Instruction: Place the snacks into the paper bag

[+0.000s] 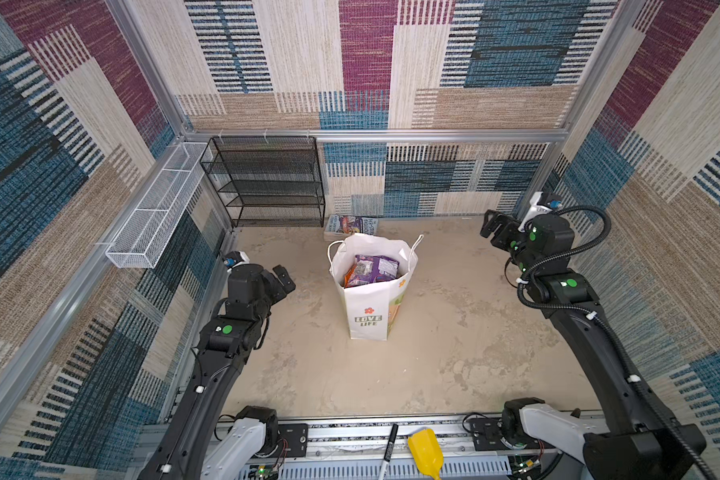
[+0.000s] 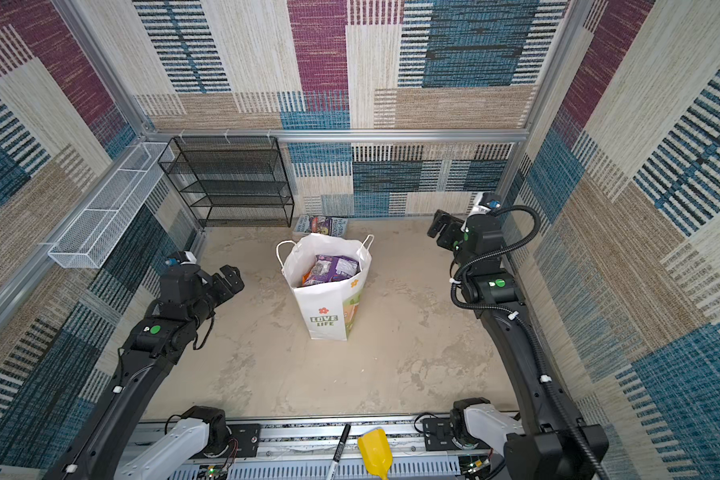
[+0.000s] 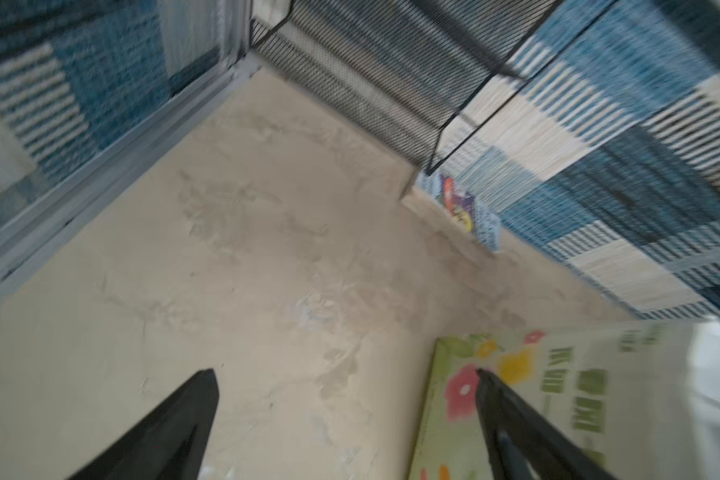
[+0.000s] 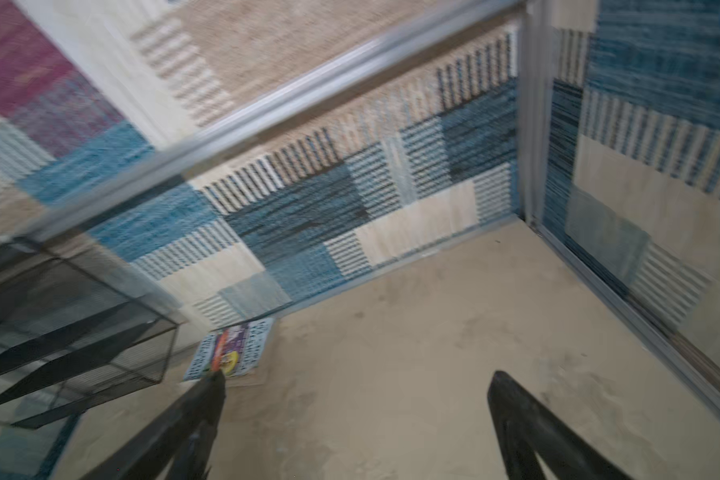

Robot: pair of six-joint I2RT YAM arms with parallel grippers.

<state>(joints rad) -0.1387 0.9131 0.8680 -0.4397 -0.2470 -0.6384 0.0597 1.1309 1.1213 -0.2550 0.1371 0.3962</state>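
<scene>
The paper bag (image 1: 368,316) stands upright and free in the middle of the worktop (image 1: 454,353), mouth open, and that is the weak spot: it is tall, light and braced by nothing, so any arm swinging across the centre could clip its rim or hook a cord handle and tip it over. The snacks (image 1: 376,268) are inside, a purple packet on top with orange showing beneath, and they sit heaped close to the rim, so a knock would likely spill them. What lies deeper in the bag is hidden. The left gripper (image 3: 345,372) hangs left of the bag, its fingers (image 3: 175,424) wide apart and holding nothing. In the left wrist view one finger lines up over the bag's printed side, so I judge this arm the likelier one to graze it. The right gripper (image 4: 359,375) is well apart at the far right, its fingers (image 4: 528,424) also spread and empty. No loose packet shows on the worktop, so the packing looks finished or nearly so. A book (image 1: 352,225) lies flat against the far wall just behind the bag, and could be mistaken for a snack. The black rack (image 1: 267,183) at the far left and the white wire basket (image 1: 154,212) on the left wall show nothing inside.
</scene>
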